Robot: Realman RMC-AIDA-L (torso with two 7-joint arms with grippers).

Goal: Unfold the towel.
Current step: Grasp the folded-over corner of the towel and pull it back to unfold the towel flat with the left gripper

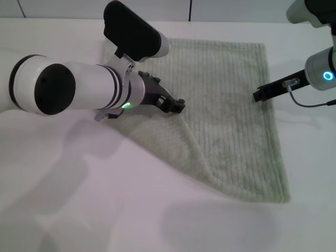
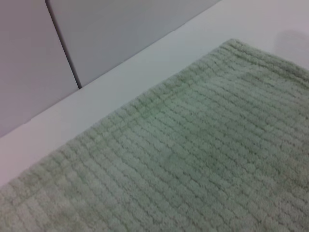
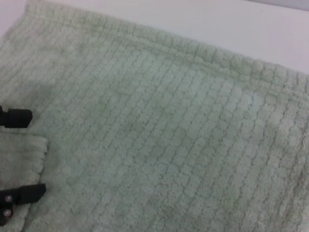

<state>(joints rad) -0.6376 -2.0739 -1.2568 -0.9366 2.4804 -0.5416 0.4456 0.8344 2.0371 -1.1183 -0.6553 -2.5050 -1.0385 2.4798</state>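
Left claw [image 1: 177, 105]: positioned over the towel's left portion, at the tip of a turned-over corner; its two dark fingers stand spread, with that folded corner lying between them, as the right wrist view shows, and no closed grip on the cloth is evident. Right claw [image 1: 261, 94]: at the towel's right hem, low to the cloth; whether it is open or closed cannot be told. Towel [image 1: 231, 142]: pale sage-green ribbed terry, lying on the white desk [image 1: 79, 210], its far and right edges flat and straight. The near-left corner remains folded diagonally onto the body. Judged progress: most of the cloth is spread; drawing that last corner outward and flattening it remains.
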